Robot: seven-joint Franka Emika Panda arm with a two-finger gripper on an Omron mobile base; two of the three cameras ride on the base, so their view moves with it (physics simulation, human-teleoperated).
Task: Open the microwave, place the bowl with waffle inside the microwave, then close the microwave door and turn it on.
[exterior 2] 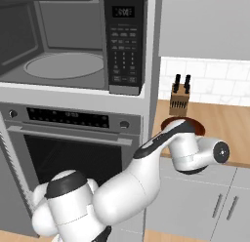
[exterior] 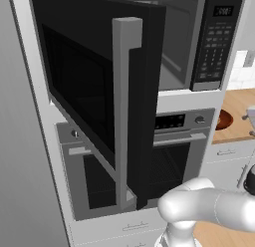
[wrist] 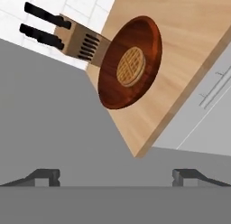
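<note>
Arm reaches toward 3 o'clock, end effector [wrist: 115, 175] spread wide, empty, facing small round reddish-brown bowl [wrist: 146, 35] with waffle [wrist: 131, 66] on wooden worktop [wrist: 194, 47]. Black microwave door [exterior: 94, 91] swung open. White arm partly hides bowl in right base view.

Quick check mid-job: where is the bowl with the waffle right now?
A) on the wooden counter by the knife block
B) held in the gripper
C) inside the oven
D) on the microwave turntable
A: the bowl sits on the wooden counter beside the knife block, with the open gripper short of it.
</note>
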